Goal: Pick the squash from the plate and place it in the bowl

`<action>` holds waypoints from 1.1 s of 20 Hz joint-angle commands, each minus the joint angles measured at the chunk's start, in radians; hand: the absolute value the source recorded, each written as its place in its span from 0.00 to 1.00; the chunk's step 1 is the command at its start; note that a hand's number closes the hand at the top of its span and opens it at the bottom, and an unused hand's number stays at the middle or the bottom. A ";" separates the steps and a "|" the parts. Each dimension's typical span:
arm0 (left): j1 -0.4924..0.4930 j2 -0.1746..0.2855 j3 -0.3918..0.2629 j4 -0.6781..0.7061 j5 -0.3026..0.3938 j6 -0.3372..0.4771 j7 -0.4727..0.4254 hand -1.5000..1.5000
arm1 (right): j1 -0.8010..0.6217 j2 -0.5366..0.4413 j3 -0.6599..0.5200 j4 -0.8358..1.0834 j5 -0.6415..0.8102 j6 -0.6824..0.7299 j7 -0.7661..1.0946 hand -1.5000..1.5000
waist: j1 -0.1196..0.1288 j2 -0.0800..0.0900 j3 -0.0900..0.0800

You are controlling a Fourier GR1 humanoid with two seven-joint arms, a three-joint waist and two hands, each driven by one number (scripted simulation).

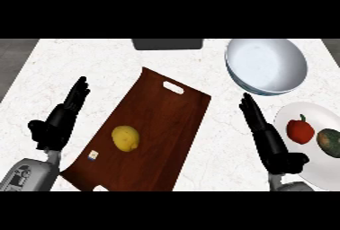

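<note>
1. Board (159,130): dark wood, a handle slot at its far end. It lies at a slant in the middle of the counter (79,58). Take it as your landmark.
2. Lemon (125,138): yellow, on the board's near left part. A small label (93,155) sits just left of it, at the board's edge.
3. Plate (319,112): white, well to the board's right, partly cut off by the view's edge.
4. Squash (330,142): green. You will find it on the plate, on the side away from the board.
5. Pepper (300,130): red, on the plate, between squash and board, just beside the squash.
6. Bowl (266,63): pale, nothing in it. It stands to the board's far right, beyond the plate.
7. Right hand (266,134): between board and plate, fingers straight and pointing away from you, holding nothing.
8. Left hand (60,123): left of the board, fingers likewise straight, holding nothing.
9. Dark grey object (166,43): beyond the board's far end; you cannot tell what it is.
</note>
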 commanded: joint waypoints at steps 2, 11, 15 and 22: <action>0.005 -0.040 -0.039 0.001 -0.025 -0.029 -0.026 0.50 | 0.006 -0.161 -0.188 -0.033 -0.138 0.152 -0.036 1.00 | -0.009 -0.001 -0.023; -0.003 -0.117 -0.161 -0.126 -0.006 -0.083 0.065 0.50 | 0.035 -0.412 -0.477 0.414 -0.179 0.407 -0.400 0.00 | 0.010 0.004 -0.019; 0.008 -0.099 -0.142 -0.099 0.002 -0.131 0.042 0.50 | -0.002 -0.529 -0.440 0.491 0.032 0.399 -0.544 0.00 | 0.012 0.002 -0.022; -0.046 -0.124 -0.124 -0.045 -0.007 -0.120 0.060 0.50 | -0.104 -0.731 -0.328 0.527 0.299 0.333 -0.437 0.00 | 0.015 0.009 -0.024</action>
